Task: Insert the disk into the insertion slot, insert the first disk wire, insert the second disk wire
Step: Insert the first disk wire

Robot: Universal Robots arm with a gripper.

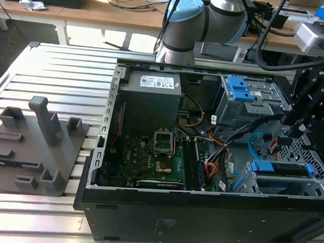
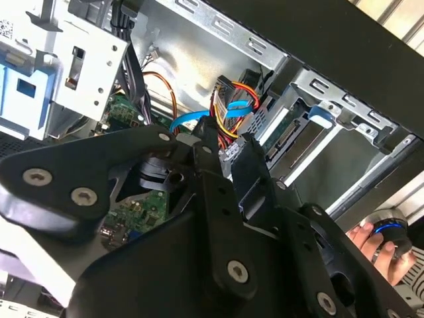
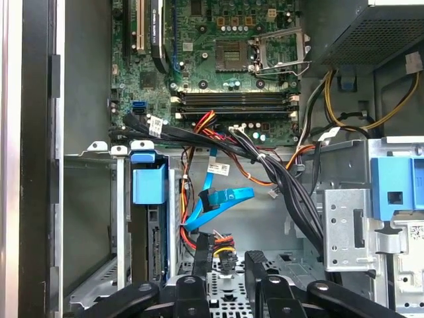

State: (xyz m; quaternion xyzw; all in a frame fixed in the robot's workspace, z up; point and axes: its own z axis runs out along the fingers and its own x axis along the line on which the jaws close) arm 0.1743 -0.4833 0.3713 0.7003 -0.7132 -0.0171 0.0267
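Jaws spread apart, black fingers (image 3: 203, 265) on both sides of the small black plug of the first disk wire (image 3: 222, 240), near the disk (image 3: 155, 246); not possible to tell if touching the plug. A little farther, the second disk wire (image 3: 222, 199), curved in a loop just beside the disk. Then the disk itself, sitting inside the insertion slot (image 3: 119, 218), blue carrier tab at its end. Well beyond the disk, green motherboard (image 3: 218, 40) and grey power supply (image 3: 391, 26).

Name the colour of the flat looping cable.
The second disk wire is glossy light blue; best in the first wrist view.
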